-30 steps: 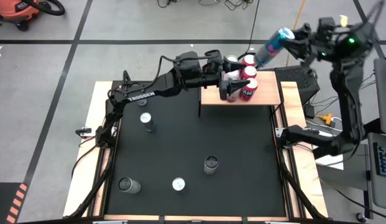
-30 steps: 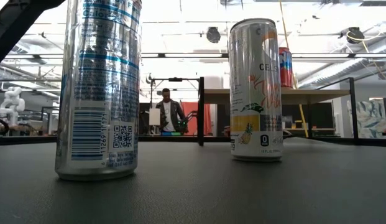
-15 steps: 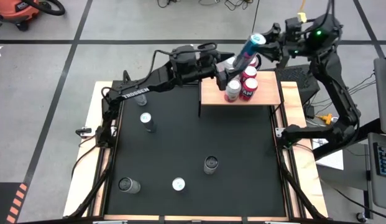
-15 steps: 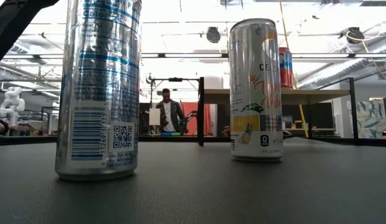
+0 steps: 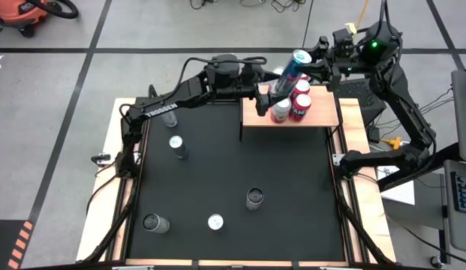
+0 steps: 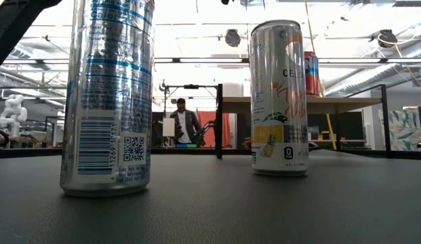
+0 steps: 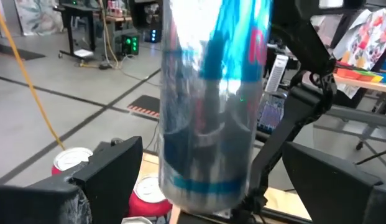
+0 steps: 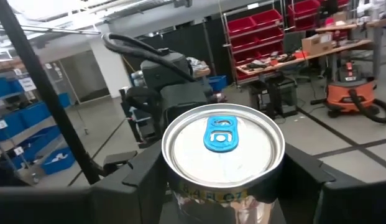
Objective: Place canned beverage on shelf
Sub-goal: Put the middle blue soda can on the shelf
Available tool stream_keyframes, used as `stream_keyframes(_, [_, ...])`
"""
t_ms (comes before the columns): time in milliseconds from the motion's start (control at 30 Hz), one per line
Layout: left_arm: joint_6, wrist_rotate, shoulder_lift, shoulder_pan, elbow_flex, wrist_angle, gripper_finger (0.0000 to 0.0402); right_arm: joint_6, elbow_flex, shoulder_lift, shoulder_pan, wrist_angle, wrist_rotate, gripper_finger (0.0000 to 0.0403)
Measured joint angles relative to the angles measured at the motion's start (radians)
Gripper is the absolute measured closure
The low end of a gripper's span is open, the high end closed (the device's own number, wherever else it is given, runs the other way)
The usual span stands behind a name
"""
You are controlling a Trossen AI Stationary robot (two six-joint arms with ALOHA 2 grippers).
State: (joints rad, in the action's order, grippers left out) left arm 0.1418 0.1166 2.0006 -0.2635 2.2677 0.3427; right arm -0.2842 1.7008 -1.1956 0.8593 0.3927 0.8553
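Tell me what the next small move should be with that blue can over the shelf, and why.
Probably close the left gripper on the blue can. Its fingers stand wide open on either side of the can, which the right gripper holds tilted above the shelf, beside the red cans.

The blue and silver can (image 5: 290, 72) hangs tilted in the air above the shelf (image 5: 323, 116), its blue-tabbed top leaning toward the shelf's far right side and its bottom over the cans already there. The right gripper (image 5: 314, 63) clasps it near the top. The shelf is a small light-wood board on a black frame at the far edge of the table. Red cans (image 5: 299, 105) and one silver can (image 5: 280, 109) stand upright, bunched together on the shelf's middle.
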Motion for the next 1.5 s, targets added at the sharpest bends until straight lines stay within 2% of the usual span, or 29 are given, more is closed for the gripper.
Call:
stream_keyframes(267, [-0.001,0.052,0.002,-0.01,0.0,0.012,0.0018,0.007,0.0,-0.022,-0.09,0.0,-0.09,0.019])
stream_keyframes(600, [-0.02,0.065,0.002,-0.01,0.0,0.14,0.0109,0.008,0.0,-0.029,-0.134,-0.022,-0.13,0.019])
stream_keyframes(867, [-0.025,0.118,0.002,-0.01,0.0,0.141,0.0165,0.001,0.0,-0.029,-0.135,-0.019,-0.128,0.019])
stream_keyframes(1367, [-0.019,0.111,0.002,-0.007,0.0,0.139,0.0148,0.01,0.0,-0.029,-0.135,-0.01,-0.125,0.019])
stream_keyframes(1500, [-0.018,0.124,0.002,-0.007,0.0,0.138,0.0158,0.005,0.0,-0.028,-0.135,-0.007,-0.126,0.019])
